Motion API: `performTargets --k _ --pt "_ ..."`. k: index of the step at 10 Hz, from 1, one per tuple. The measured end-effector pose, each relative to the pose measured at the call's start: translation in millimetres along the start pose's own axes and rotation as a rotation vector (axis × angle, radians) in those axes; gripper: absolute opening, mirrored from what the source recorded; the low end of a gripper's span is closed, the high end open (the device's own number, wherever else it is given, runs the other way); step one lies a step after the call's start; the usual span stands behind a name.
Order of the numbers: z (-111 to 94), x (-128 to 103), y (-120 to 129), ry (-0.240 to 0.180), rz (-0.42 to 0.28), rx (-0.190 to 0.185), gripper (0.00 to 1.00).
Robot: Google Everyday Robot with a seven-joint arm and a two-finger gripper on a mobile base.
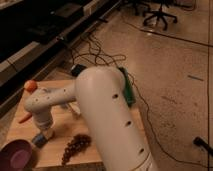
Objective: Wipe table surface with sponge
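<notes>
The table surface (60, 117) is a light tan wooden board at the lower left. The sponge (39, 139) is a small blue block resting on the board near its front left part. My gripper (43, 135) hangs from the white arm (107, 115), points down and is shut on the sponge, pressing it against the board. The arm's thick white link covers the board's right part.
A dark grape bunch (75, 144) lies just right of the sponge. A purple bowl (17, 155) sits at the front left corner. An orange ball (31, 85) and an orange carrot (24, 119) lie at the left. A green tray (129, 91) peeks out behind the arm. Cables cross the floor (170, 90).
</notes>
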Motion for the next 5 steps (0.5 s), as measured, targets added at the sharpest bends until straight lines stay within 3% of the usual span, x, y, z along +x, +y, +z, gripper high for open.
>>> performTargets --k 5 --pt "-0.2 20.7 27.4 0.015 0.078 -0.010 0.00"
